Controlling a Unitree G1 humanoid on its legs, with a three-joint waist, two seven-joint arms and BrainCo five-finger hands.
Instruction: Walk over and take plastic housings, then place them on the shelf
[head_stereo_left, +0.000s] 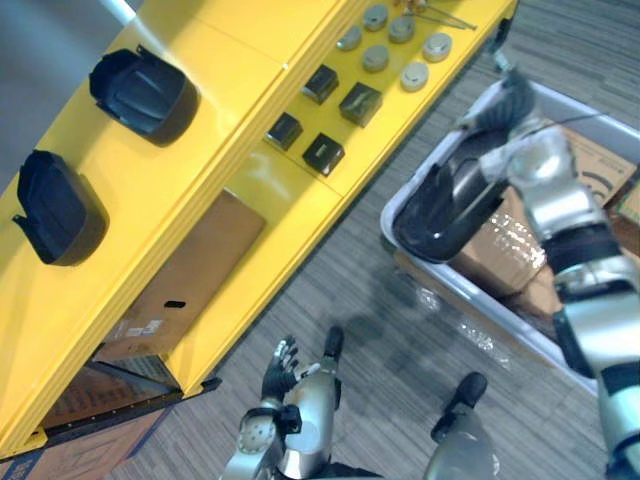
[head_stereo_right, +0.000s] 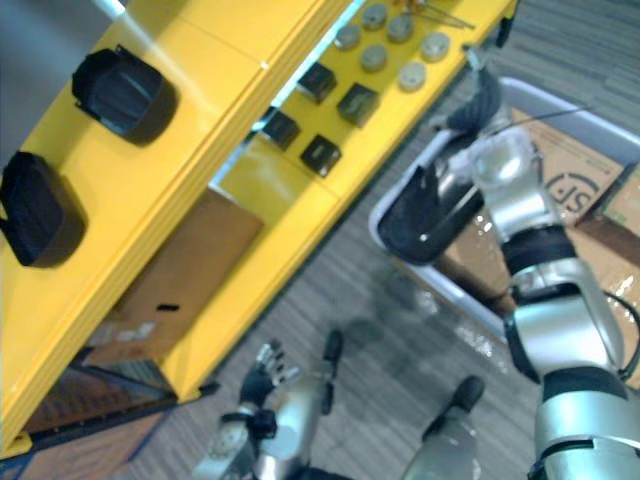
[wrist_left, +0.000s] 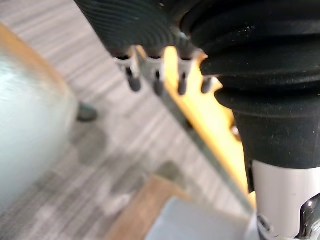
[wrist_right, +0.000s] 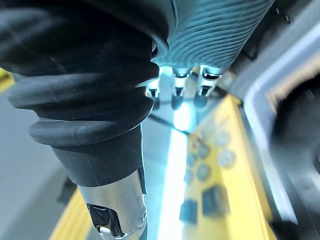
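Note:
Two black plastic housings (head_stereo_left: 145, 95) (head_stereo_left: 58, 210) lie on the top board of the yellow shelf (head_stereo_left: 200, 180). A third black housing (head_stereo_left: 450, 205) leans over the near corner of a grey bin (head_stereo_left: 470, 295) at the right. My right hand (head_stereo_left: 510, 100) reaches over that bin, just beyond the housing and towards the shelf. In the right wrist view its fingers (wrist_right: 175, 95) hang straight with nothing between them, and the housing is a dark blur (wrist_right: 300, 130) to one side. My left hand (head_stereo_left: 282, 370) hangs low by the shelf's front, fingers (wrist_left: 157, 82) relaxed and empty.
The lower shelf board carries several small black boxes (head_stereo_left: 322, 152) and grey discs (head_stereo_left: 400, 50). A flat cardboard box (head_stereo_left: 190, 280) lies under the shelf. Wrapped cardboard boxes (head_stereo_left: 505, 250) fill the bin, and another carton (head_stereo_left: 600, 160) shows beneath it. Grey striped floor runs between shelf and bin.

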